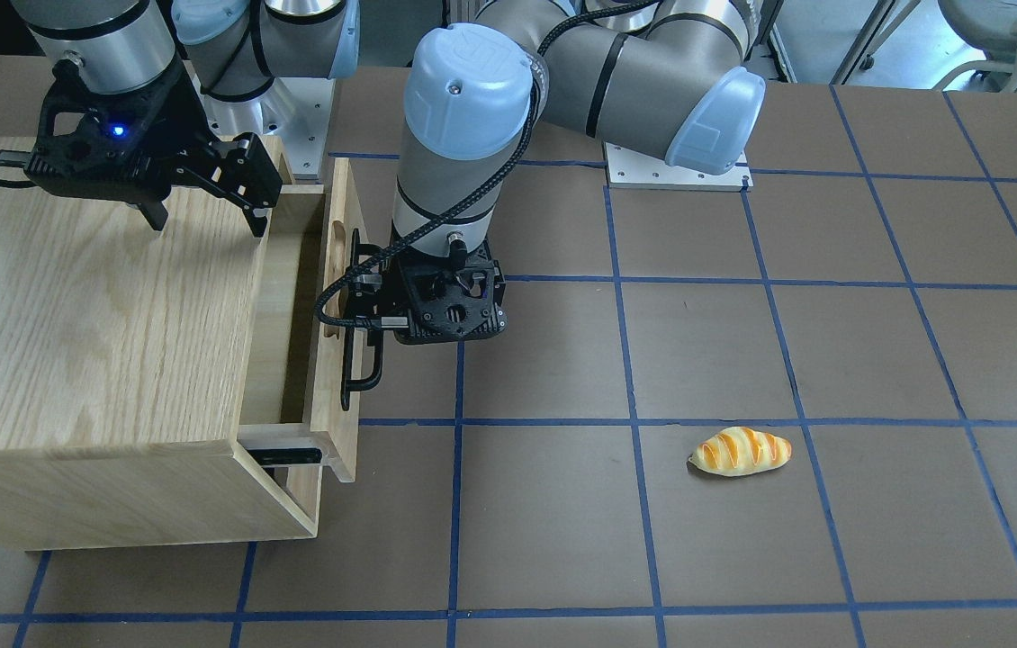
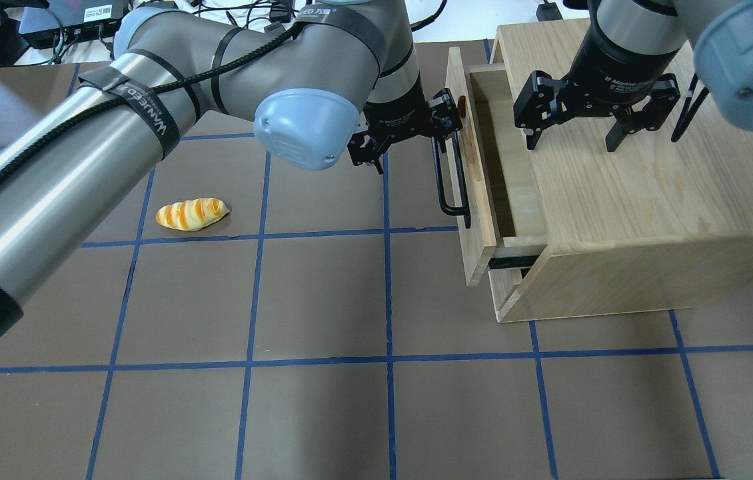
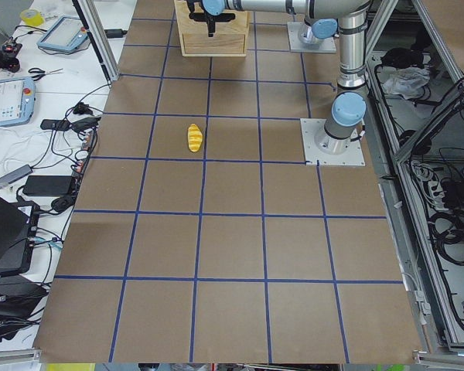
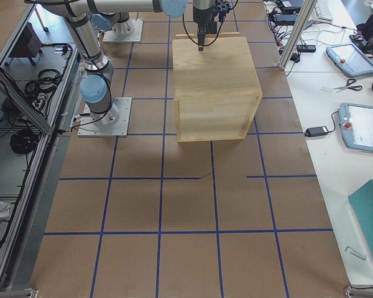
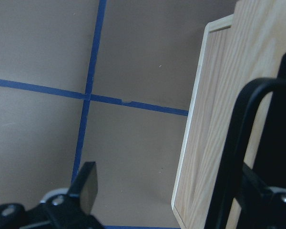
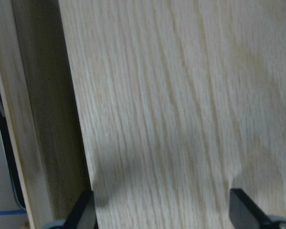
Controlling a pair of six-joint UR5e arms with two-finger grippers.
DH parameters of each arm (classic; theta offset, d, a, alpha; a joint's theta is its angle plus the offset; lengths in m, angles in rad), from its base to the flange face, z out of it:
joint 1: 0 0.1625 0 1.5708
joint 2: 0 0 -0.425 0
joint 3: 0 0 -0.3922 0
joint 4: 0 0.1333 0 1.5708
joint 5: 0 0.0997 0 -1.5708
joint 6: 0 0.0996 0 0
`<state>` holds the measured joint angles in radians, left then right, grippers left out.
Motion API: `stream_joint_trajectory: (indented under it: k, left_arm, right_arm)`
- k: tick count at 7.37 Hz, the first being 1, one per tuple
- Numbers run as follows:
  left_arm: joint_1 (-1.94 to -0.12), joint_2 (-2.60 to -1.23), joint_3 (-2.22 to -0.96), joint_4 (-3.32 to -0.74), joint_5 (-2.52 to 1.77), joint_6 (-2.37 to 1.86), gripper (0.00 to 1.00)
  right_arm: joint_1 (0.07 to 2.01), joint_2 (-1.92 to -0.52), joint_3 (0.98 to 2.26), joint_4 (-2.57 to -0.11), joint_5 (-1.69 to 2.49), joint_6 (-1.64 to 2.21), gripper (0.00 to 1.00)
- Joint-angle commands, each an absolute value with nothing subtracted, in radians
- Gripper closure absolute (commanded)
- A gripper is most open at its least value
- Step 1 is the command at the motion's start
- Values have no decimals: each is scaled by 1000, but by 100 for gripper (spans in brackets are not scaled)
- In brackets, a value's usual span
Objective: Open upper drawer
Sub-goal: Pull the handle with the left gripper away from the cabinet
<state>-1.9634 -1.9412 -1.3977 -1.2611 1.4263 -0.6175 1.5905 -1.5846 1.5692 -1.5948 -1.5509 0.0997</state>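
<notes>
The upper drawer (image 2: pixel 476 200) of the light-oak cabinet (image 2: pixel 623 193) stands partly pulled out, and its inside shows. Its black bar handle (image 2: pixel 450 183) and slotted front (image 1: pixel 339 297) face the table's middle. My left gripper (image 2: pixel 410 137) points down at the handle and is open. In the left wrist view the handle (image 5: pixel 243 138) runs close to one finger (image 5: pixel 271 202), with the other finger (image 5: pixel 86 183) well apart over the table. My right gripper (image 2: pixel 573 141) is open and empty, with its fingertips at the cabinet's top near the drawer opening (image 6: pixel 162 210).
A striped bread roll (image 2: pixel 191 213) lies on the brown table with its blue tape grid, away from the cabinet; it also shows in the front-facing view (image 1: pixel 741 451). The cabinet's lower front panel (image 1: pixel 301 504) sits below the drawer.
</notes>
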Motion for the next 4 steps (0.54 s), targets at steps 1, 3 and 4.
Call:
stream_joint_trajectory:
  k: [1,3,4]
  left_arm:
    - [-1948,-1930,-1397,-1288,1443,-603,0]
    - [-1922,-1922,-1401,-1310,1456,-560,0]
    - [-1905,-1913,-1401,-1322,1456,-545,0]
  right_arm:
    - [1591,-1585,1569,-1594,-1551,100,0]
    - [1591,-1585,1569,-1595,-1551,100,0]
    - [1591,-1585,1569,-1595,-1551,100,0]
